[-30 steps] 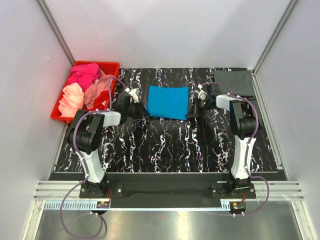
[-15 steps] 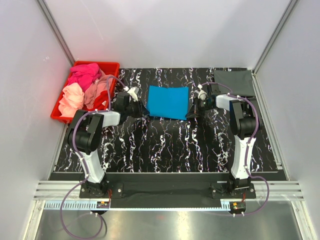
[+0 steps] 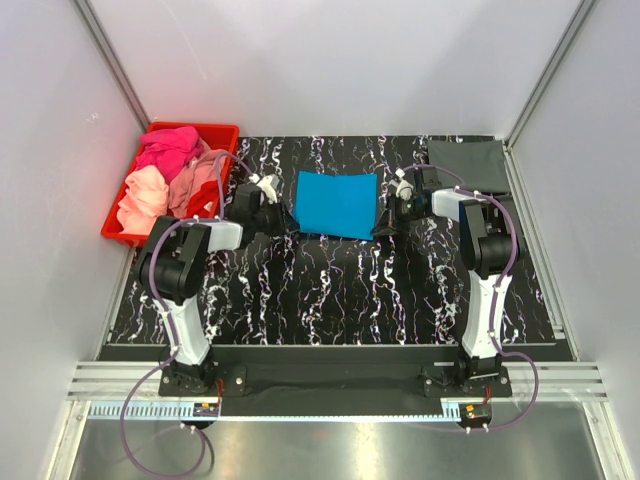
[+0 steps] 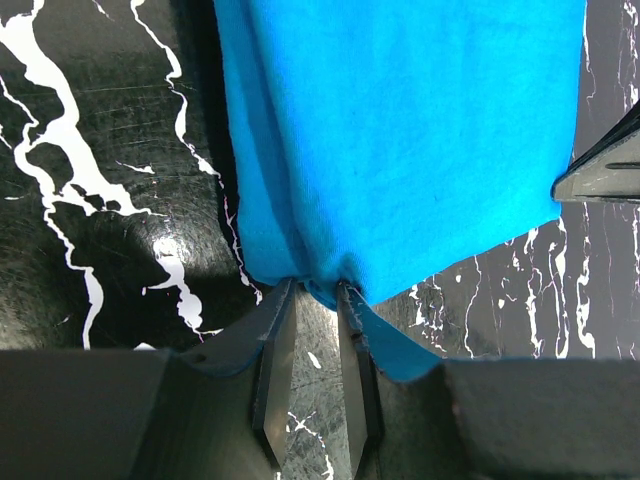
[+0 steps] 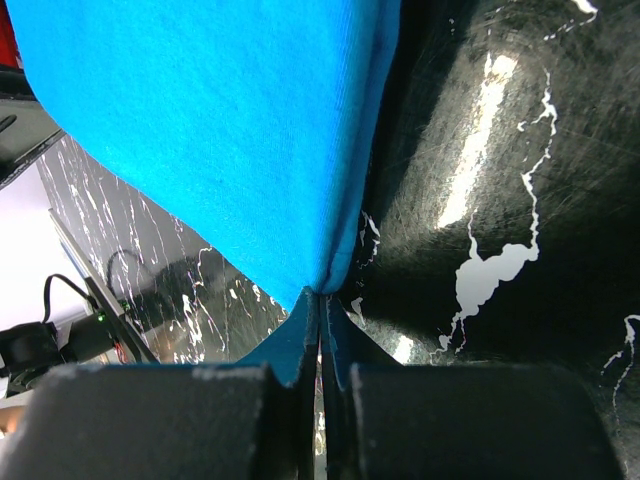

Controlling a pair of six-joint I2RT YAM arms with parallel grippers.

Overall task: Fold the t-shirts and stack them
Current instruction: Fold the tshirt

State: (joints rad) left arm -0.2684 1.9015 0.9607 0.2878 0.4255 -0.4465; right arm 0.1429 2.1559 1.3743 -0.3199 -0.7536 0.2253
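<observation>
A bright blue t-shirt, folded into a rectangle, lies flat on the black marbled table between the two arms. My left gripper holds its near left corner; in the left wrist view the jaws stand narrowly apart with bunched blue cloth between the tips. My right gripper is shut tight on the near right corner, seen in the right wrist view with blue cloth spreading away from it. A folded dark grey t-shirt lies at the back right.
A red bin at the back left holds crumpled hot pink, peach and salmon shirts. White walls close the table in on three sides. The right gripper's finger shows in the left wrist view.
The left arm has shifted very slightly; the blue shirt and the right arm have not visibly moved.
</observation>
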